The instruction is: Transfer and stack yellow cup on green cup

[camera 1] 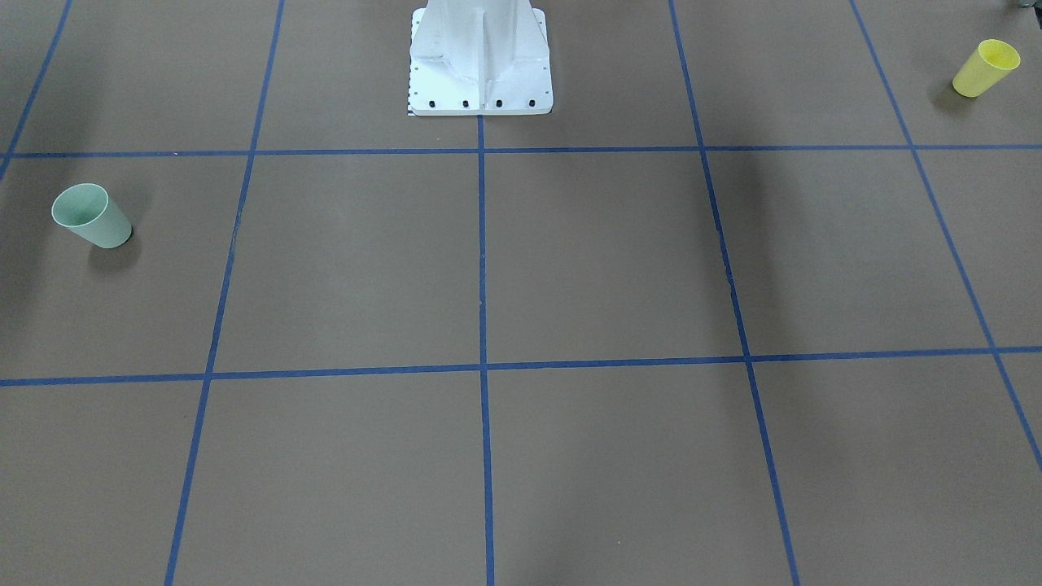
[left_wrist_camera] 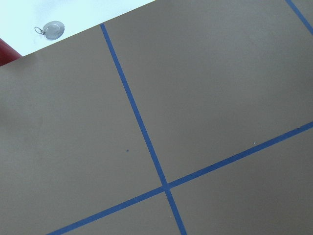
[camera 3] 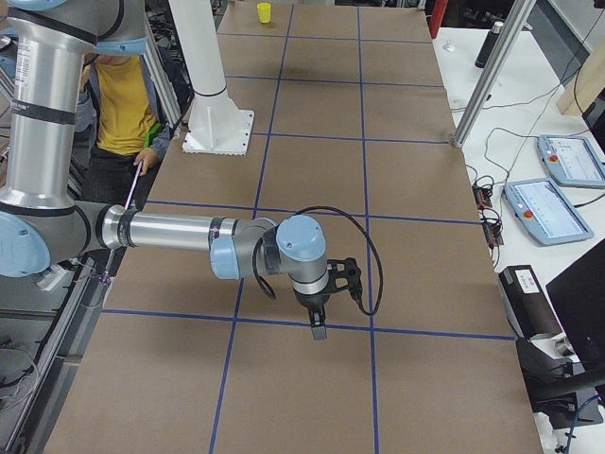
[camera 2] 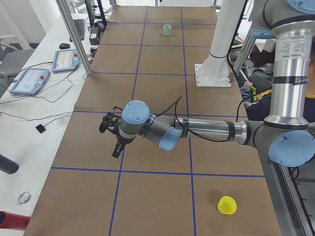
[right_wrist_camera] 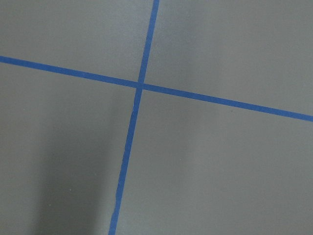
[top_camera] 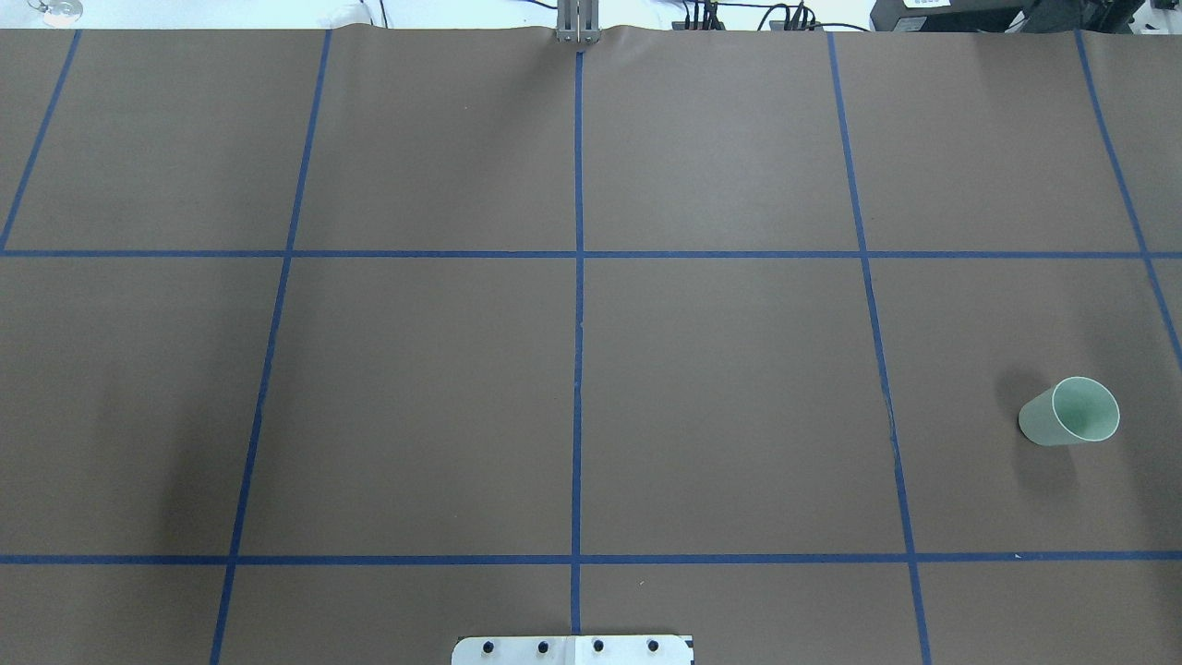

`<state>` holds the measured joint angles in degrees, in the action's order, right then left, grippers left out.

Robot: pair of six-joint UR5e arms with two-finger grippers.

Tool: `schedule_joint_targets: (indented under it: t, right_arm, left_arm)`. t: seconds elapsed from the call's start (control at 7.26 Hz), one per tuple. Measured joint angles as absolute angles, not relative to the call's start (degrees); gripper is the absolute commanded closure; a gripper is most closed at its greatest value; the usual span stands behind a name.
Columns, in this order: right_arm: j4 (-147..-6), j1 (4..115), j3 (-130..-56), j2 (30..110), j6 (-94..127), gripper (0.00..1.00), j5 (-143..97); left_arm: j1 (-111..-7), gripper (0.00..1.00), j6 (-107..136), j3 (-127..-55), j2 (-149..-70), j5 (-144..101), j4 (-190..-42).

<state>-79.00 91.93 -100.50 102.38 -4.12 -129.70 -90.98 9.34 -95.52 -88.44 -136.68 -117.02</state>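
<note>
In the front-facing view we see the green cup (camera 1: 91, 216) standing mouth up on the brown table (camera 1: 570, 268) near the picture's left edge. The yellow cup (camera 1: 985, 67) stands mouth up in the far right corner, well apart from it, with the white robot base (camera 1: 480, 65) between them at the top. In the overhead view the green cup (top_camera: 1069, 412) stands alone near the right edge, in a square of the blue tape grid (top_camera: 578, 277). From the table's left end we see the left arm reach out high over the table, its left gripper (camera 2: 113, 142) pointing down above a blue tape line. We cannot tell from here whether it is spread or clenched, and it holds nothing that we can see. The yellow cup (camera 2: 227, 205) stands near this end of the table, apart from the arm, and the green cup (camera 2: 167, 30) stands at the far end. From the right end, the right gripper (camera 3: 319, 323) hangs likewise over a tape line, and again we cannot tell how its jaws stand. The yellow cup (camera 3: 264, 11) shows small at the far end, and a person (camera 3: 123, 104) sits behind the base. The left wrist view shows only brown paper, a tape crossing (left_wrist_camera: 166, 186), a small round metal thing (left_wrist_camera: 53, 29) and part of a red object on the white edge. The right wrist view shows another tape crossing (right_wrist_camera: 139, 85).
</note>
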Motion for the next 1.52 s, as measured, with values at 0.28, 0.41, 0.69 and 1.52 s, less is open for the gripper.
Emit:
schedule_joint_targets:
  t: [0.28,0.41,0.69,1.52]
  right_arm:
    - [-78.9,91.9,-98.8,102.5,-4.2,0.0,-131.2]
    - [-78.9,91.9,-98.2,102.6,-4.3,0.0,-131.9]
    - [-78.8,91.9,-97.3,102.7,-4.5,0.0,-132.2]
    - [-78.8,91.9,-96.0,104.2,-4.4,0.0,-133.5]
  left_arm:
    - [-90.4,0.0,24.0,-98.7,-87.3,-130.5,-117.6]
    - [-89.3,0.0,30.1,-100.1,-86.9,-125.4,-117.6]
    - [-84.6,0.0,42.3,-101.6,-85.5,-112.2,-117.2]
    - [-67.1,0.0,81.4,-104.9,-79.8,-80.0,-92.7]
